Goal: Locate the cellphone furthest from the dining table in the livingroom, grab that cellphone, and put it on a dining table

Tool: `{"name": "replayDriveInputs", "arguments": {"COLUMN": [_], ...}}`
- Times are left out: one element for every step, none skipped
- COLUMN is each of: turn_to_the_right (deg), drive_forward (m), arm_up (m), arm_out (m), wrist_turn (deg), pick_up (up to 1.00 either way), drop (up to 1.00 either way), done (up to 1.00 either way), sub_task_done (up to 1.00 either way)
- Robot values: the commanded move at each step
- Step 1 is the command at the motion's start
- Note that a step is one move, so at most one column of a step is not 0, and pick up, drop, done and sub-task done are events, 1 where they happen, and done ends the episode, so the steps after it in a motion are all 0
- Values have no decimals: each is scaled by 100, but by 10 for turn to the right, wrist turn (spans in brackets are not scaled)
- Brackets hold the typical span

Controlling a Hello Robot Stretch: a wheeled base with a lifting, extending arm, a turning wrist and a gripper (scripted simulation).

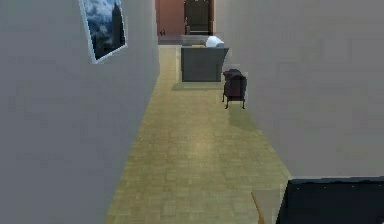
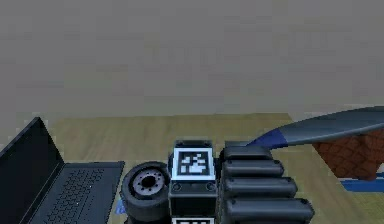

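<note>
Looking nearest first, you have the gripper (image 2: 150, 190) at six o'clock in the arm side view, right of a white marker square (image 2: 192, 165). Its far end is unclear, so you cannot tell its spread or whether it holds anything. An open laptop (image 2: 55, 182) lies at its nine o'clock (just beside). Down the forward view's corridor, a dark chair (image 1: 235, 88) stands at one o'clock, with a grey boxy seat (image 1: 203, 63) beyond it. Where the cellphone lies, you cannot tell.

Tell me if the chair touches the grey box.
Cannot tell. Forward view: the chair overlaps the box at its corner, so neither gap nor contact shows.
</note>
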Motion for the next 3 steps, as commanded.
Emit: {"name": "replayDriveInputs", "arguments": {"turn_to_the_right": [0,0,0], "drive_forward": [0,0,0], "arm_up": [0,0,0], "arm_out": [38,0,0], "wrist_turn": [0,450,450], "pick_up": [0,0,0], "drop": [0,0,0], "done": [0,0,0], "sub_task_done": [0,0,0]}}
